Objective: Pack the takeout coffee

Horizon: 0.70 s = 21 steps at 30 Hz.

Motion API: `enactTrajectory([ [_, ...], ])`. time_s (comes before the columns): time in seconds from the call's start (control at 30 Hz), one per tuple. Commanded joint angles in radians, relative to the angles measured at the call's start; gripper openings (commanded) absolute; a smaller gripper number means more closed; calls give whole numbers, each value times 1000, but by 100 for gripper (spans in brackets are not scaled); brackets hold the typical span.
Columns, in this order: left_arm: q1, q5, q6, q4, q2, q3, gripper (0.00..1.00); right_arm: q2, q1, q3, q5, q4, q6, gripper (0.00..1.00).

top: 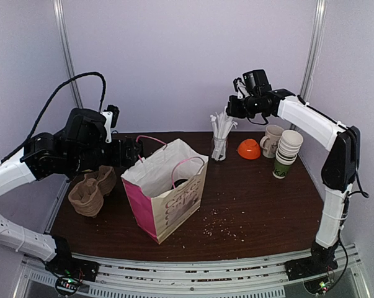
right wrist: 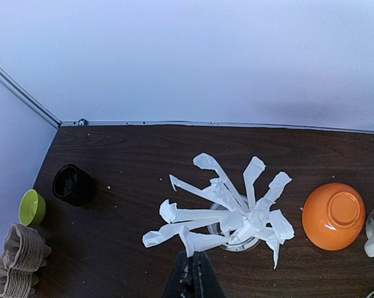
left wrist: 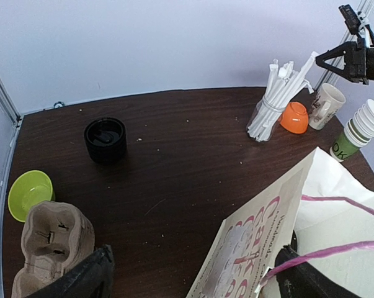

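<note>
The takeout coffee cup with black dome lid (top: pixel 180 183) seems already inside the white-and-pink paper bag (top: pixel 174 211) on the dark bench (top: pixel 261 198); only something dark shows there. The left claw (left wrist: pixel 193 267) stands wide apart at the bag's mouth. The right claw (right wrist: pixel 193 279) is together above the white wrapped straws (right wrist: pixel 227 208). Little seems left to do.

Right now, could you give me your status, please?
Left gripper open at bag. Right gripper shut above straws. Dark lid, probably the coffee, inside bag.

Pale lilac walls (top: pixel 174 62); dark wooden table (top: pixel 255 198); metal corner posts (top: pixel 67 49); even light.
</note>
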Motion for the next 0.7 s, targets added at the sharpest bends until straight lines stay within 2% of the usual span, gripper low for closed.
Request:
enactTrajectory([
  [0.0,3,-20,-4,43,-20,-4,94,-87,6,6,-1,-7,-12,0],
  [0.37,3,-48,5,43,-38,4,94,-277,6,35,-7,-157,-46,0],
  [0.67,3,-63,-23,39,-92,-1,94,-464,42,5,-109,-209,-19,0],
])
